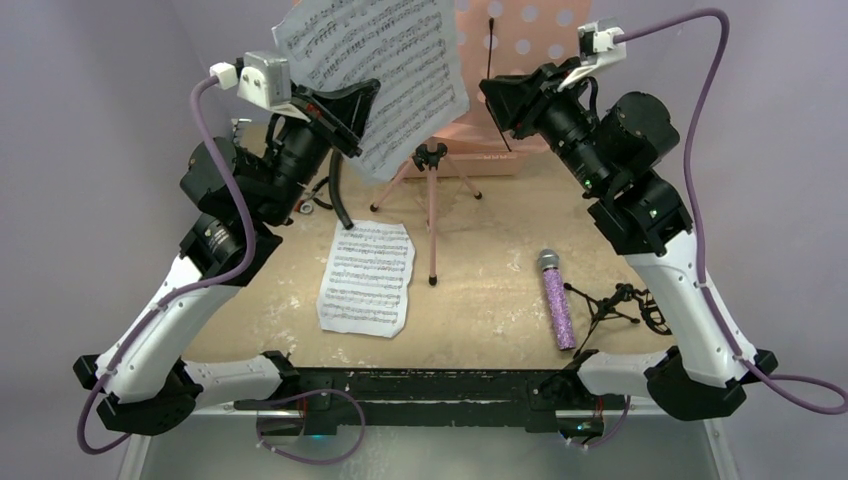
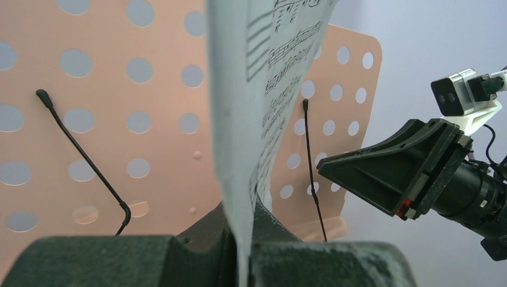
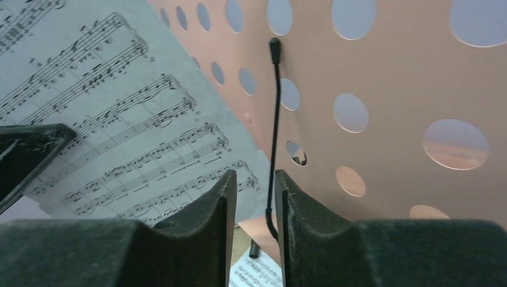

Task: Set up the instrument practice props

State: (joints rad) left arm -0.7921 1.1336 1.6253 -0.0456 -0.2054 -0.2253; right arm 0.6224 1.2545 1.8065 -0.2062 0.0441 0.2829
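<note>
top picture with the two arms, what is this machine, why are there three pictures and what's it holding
Those are two robot arms bolted at the table's near edge. The top picture looks down from above and behind them. The other two come from a camera on each wrist, so each gripper's own fingers fill the bottom of its picture.

The left gripper is shut on a sheet-music page, holding it up in front of the pink music stand. The right gripper is up at the stand, jaws slightly apart, with the stand's thin black wire showing in the gap.

On the table lie a second page, a purple microphone and a small black tripod.
</note>
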